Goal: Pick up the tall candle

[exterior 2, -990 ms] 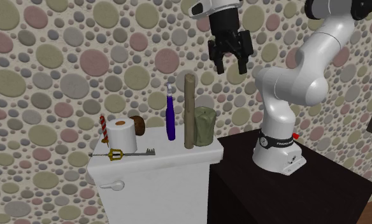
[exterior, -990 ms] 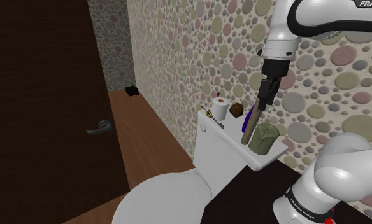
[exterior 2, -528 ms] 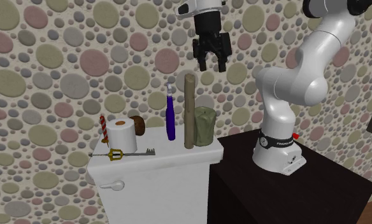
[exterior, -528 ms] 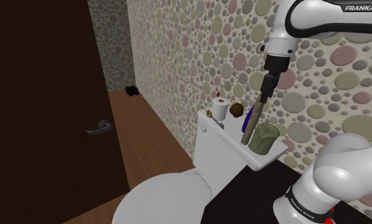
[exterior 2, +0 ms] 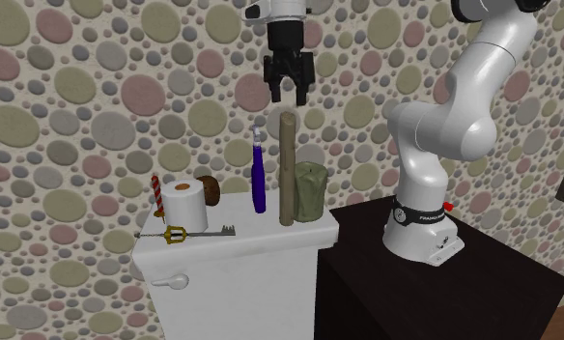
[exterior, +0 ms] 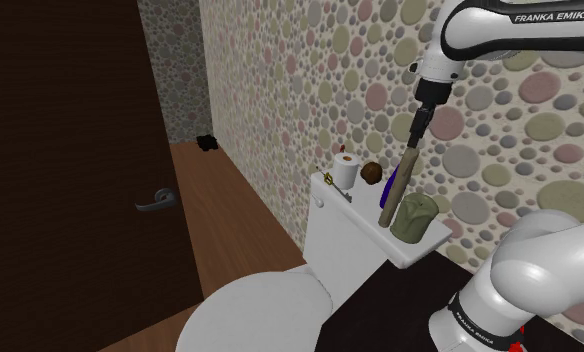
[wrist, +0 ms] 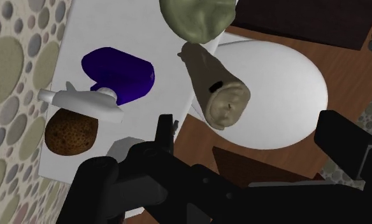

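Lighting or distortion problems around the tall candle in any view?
Shoulder view: the door side is dim, but the candle is lit against the wall. Second exterior view: even light, no glare, soft shadows, the open fingers dark above the candle's top. Wrist view: the candle is strongly foreshortened, its top looming large; a soft grey shadow falls on the tank lid.

Tall candle (exterior 2: 287, 169), tan-brown cyl., upright on white tank lid (exterior 2: 270, 233), btwn blue bottle (exterior 2: 259, 188) & green candle (exterior 2: 309, 190)
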